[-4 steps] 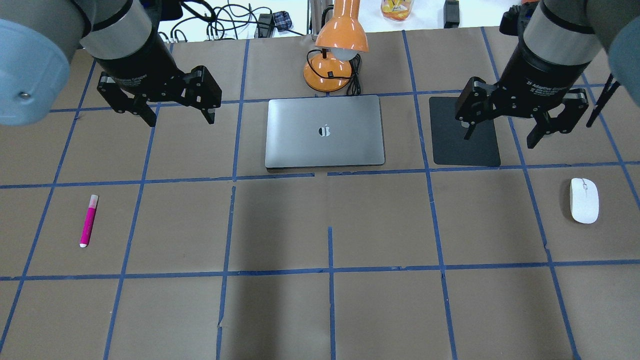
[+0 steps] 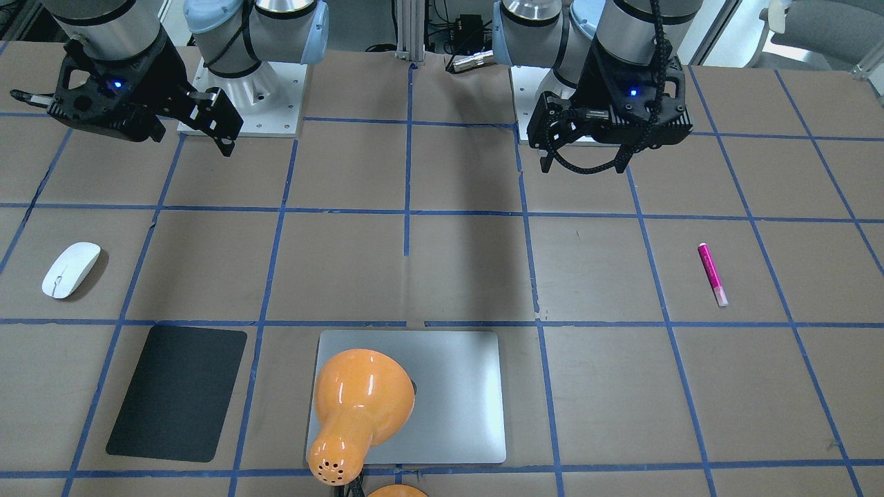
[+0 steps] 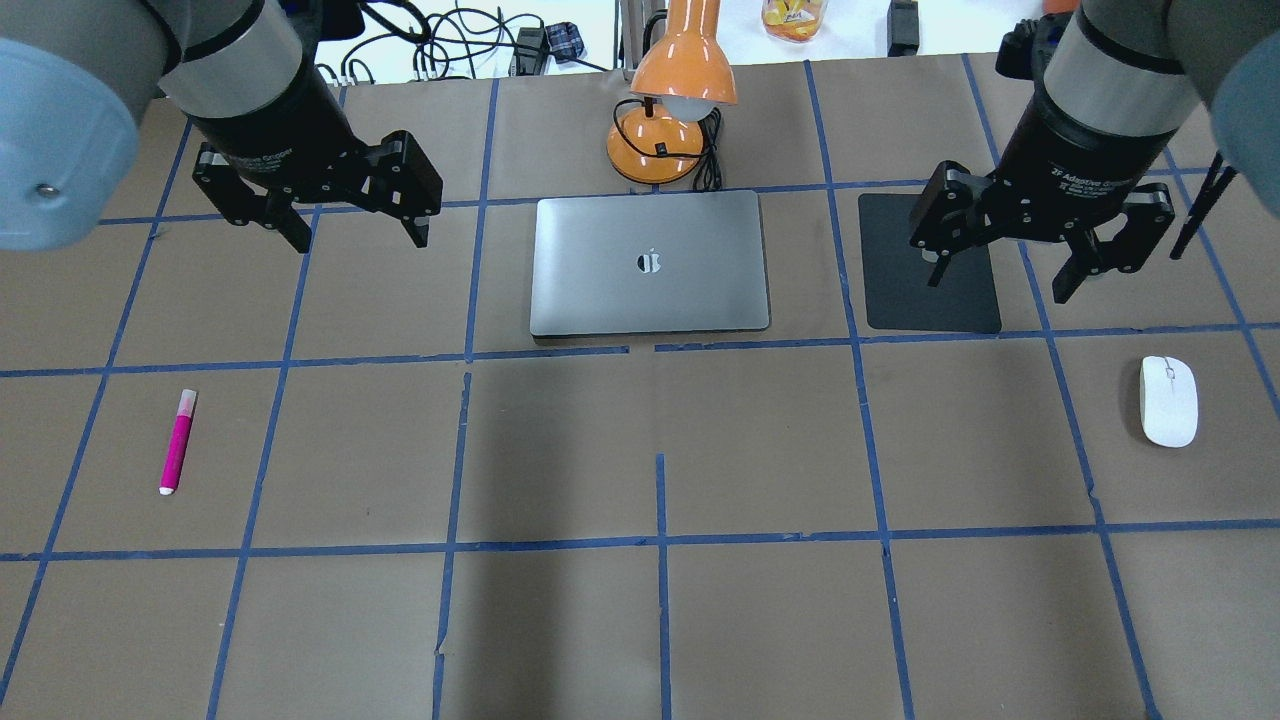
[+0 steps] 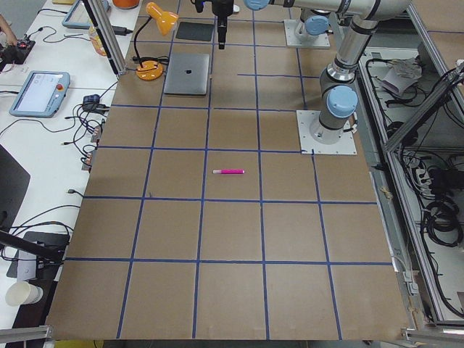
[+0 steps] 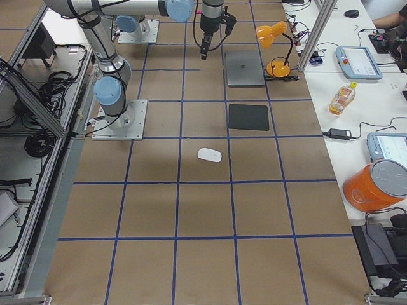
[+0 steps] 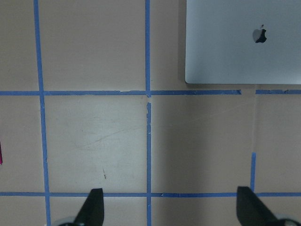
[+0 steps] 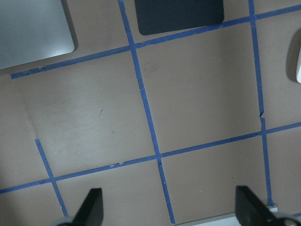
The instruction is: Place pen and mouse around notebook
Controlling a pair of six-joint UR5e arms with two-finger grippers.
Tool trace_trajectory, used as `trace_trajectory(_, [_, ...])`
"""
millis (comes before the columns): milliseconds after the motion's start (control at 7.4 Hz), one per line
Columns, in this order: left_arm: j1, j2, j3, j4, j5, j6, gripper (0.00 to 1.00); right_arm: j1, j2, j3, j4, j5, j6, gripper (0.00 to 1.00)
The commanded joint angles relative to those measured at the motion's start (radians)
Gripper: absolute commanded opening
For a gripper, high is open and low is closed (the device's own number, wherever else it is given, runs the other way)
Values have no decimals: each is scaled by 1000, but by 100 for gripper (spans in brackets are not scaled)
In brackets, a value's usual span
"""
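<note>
A brown bench point(image 3: 640, 620) gridded with blue tape fills the overhead view. The silver-grey notebook point(image 3: 650, 262) lies closed and flat at the far middle, with a black mat point(image 3: 930, 265) to its right and an orange desk lamp point(image 3: 672, 120) just behind it. The left claw point(image 3: 360, 238) hangs above the bench's left side, fingers spread wide, holding nothing. The right claw point(image 3: 1000, 285) hangs on the right side, equally wide and holding nothing. The white mouse point(image 3: 1169, 400) lies near the right edge and the pink pen point(image 3: 177, 442) far left, both well apart from the notebook.
</note>
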Motion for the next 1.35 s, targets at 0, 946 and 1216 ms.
trace_trajectory(0, [-1,-1,0,0,2,0,100,-29,5,11,-16,-2,-34,100])
trace_trajectory(946, [447,-10,-127,63,8,552,100,-483,206,290,-608,17,-317,100])
trace_trajectory(1216, [623,-57,-257,273,-1,742,100,-552,283,304,-674,12,-357,100])
